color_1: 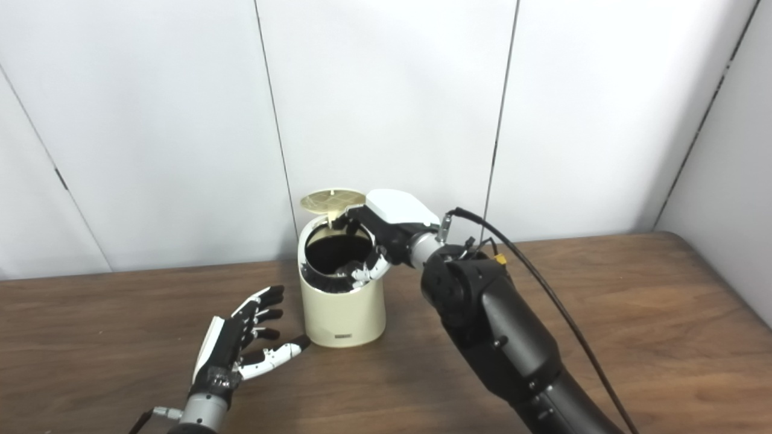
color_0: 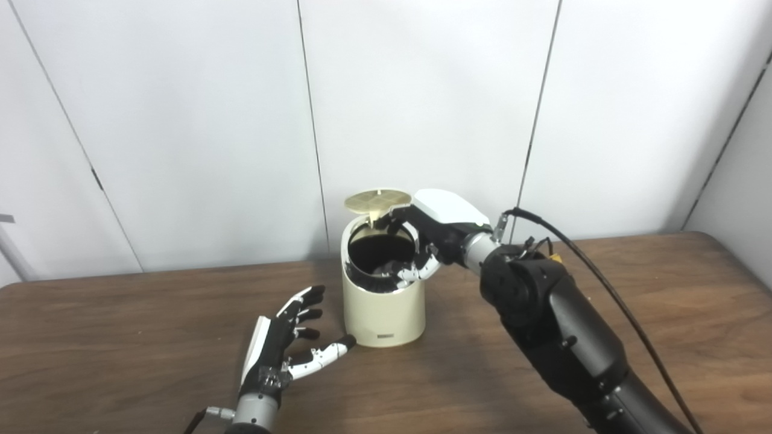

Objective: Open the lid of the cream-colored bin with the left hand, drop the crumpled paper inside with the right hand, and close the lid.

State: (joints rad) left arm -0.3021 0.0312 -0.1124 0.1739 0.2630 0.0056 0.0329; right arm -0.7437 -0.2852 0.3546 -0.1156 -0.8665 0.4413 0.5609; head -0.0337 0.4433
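Cream-colored bin, lid up, dark inside; right hand curled over rim, grasp unclear; left hand spread.

No readable text anywhere; only a small dark label low on the front of the cream-colored cylindrical plastic bin, too blurred to make out.

You were working in what looked like a bare lab or test room: a plain wood-grain worktop stood against blank white wall panels with dark seams, with cabled robot arms over it.
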